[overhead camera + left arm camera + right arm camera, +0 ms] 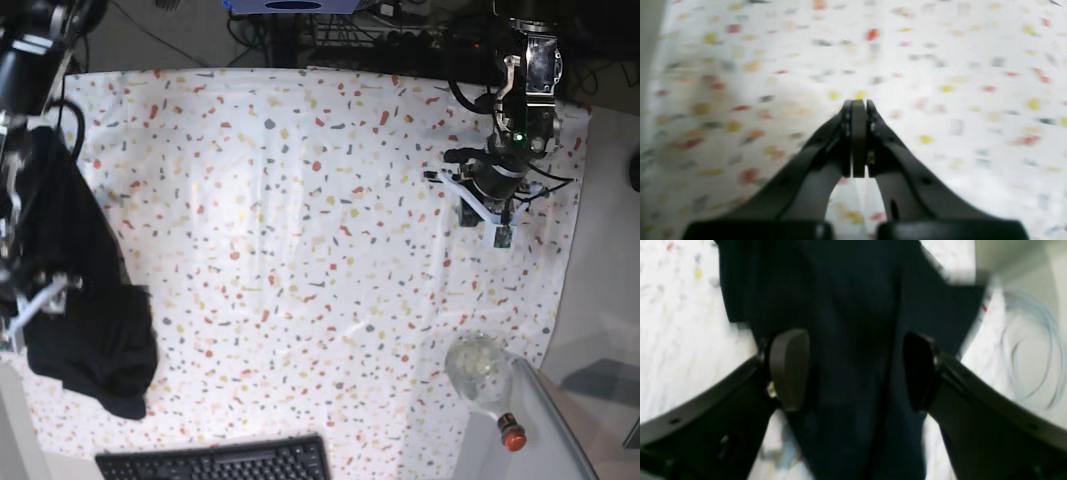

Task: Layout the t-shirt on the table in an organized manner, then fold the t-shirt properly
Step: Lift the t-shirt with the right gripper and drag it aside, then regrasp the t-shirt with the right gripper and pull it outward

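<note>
Near to far, base view, all relative to the black keyboard (220, 462).

Keyboard sits at the near edge of frame, partly cut off. Just beyond it and to the view's left: black t-shirt (125, 345) on the counter (300, 250), not laid flat. It's bunched into a long uneven strip running away from the keyboard, creased lengthwise, corners sticking out. Clear bottle-like thing (480, 370) with a red-orange end lies off to the keyboard's right, a bit farther out.

Right pincer (853, 370) is beyond the keyboard on the left, over the shirt. Wide, fingers well apart, cloth showing between them. Can't tell if it touches the fabric; wrist view is blurred.

Left pincer (858, 106) is farther out, beyond the keyboard and well to its right, over speckled white cloth. Narrow, tips together, holding nothing.

Blue thing (290, 5) at the far edge, mostly cropped.
</note>
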You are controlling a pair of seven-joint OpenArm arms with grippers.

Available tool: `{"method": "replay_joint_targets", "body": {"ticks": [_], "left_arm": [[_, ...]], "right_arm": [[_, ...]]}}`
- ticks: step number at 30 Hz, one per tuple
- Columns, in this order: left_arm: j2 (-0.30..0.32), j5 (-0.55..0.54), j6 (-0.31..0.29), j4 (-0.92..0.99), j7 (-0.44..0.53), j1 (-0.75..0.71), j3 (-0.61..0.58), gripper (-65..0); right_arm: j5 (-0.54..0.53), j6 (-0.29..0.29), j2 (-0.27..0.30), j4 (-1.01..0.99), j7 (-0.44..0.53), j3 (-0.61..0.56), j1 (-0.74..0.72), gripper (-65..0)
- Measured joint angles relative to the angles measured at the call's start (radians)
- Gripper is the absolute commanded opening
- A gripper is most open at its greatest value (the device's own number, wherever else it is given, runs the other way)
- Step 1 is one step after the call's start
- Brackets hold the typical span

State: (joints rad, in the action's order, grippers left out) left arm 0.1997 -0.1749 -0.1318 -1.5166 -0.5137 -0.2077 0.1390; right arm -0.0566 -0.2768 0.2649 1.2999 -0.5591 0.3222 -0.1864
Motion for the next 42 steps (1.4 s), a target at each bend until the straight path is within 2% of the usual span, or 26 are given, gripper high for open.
{"method": "replay_joint_targets", "body": {"ticks": [2, 5, 8, 9, 13, 15, 17, 19, 22, 26, 31, 34, 38, 42], "left_arm": [[-0.013, 0.002, 0.002, 0.0, 0.002, 0.0, 0.004, -53.6], [-0.012, 0.009, 0.01, 0.0, 0.001, -0.008, 0.005, -41.8], [-0.02, 0.01, 0.008, 0.003, 0.0, -0.009, 0.003, -32.6], [-0.025, 0.01, 0.008, 0.005, 0.002, -0.01, 0.003, -30.9], [-0.028, 0.01, 0.004, 0.005, 0.0, -0.023, 0.002, -30.6], [-0.027, 0.01, 0.005, 0.005, 0.0, -0.025, 0.003, -30.6], [-0.028, 0.01, 0.005, 0.005, 0.001, -0.023, 0.006, -30.6], [-0.028, 0.009, 0.005, 0.005, 0.001, -0.021, 0.006, -30.6], [-0.027, 0.01, 0.005, 0.005, 0.001, -0.024, 0.011, -30.6], [-0.026, 0.01, 0.005, 0.005, 0.001, -0.021, 0.011, -30.6], [-0.023, 0.014, 0.005, 0.006, 0.006, -0.015, 0.014, -30.6], [-0.023, 0.014, 0.005, 0.008, 0.001, -0.015, 0.013, -30.6], [-0.025, 0.018, 0.005, 0.008, 0.0, -0.012, 0.014, -30.6], [-0.025, 0.017, 0.005, 0.008, 0.0, -0.011, 0.013, -30.6]], "right_arm": [[0.001, 0.003, 0.053, -0.286, 0.088, -0.067, -0.172, -23.3], [0.005, 0.01, 0.09, -0.718, 0.266, -0.136, -0.387, -23.3], [0.011, 0.009, 0.116, -1.006, 0.406, -0.212, -0.512, -23.3], [0.011, 0.01, 0.119, -1.072, 0.441, -0.237, -0.54, -23.3], [0.012, 0.011, 0.108, -1.101, 0.452, -0.286, -0.549, -24.3], [0.011, 0.018, 0.086, -1.094, 0.472, -0.288, -0.522, -30.6], [0.01, 0.018, 0.062, -1.061, 0.46, -0.288, -0.477, -44.0], [0.011, 0.011, 0.04, -0.976, 0.451, -0.288, -0.401, -65.0], [0.012, 0.013, 0.027, -0.785, 0.416, -0.288, -0.296, -65.0], [0.013, 0.02, 0.0, -0.456, 0.248, -0.287, -0.167, -65.0], [0.008, 0.016, -0.061, 0.026, 0.093, -0.289, 0.097, -65.0], [0.003, 0.006, -0.097, 0.222, 0.053, -0.294, 0.25, -65.0], [0.005, 0.008, -0.143, 0.352, 0.042, -0.298, 0.388, -65.0], [-0.001, 0.006, -0.175, 0.266, -0.064, -0.301, 0.403, -65.0]]}}
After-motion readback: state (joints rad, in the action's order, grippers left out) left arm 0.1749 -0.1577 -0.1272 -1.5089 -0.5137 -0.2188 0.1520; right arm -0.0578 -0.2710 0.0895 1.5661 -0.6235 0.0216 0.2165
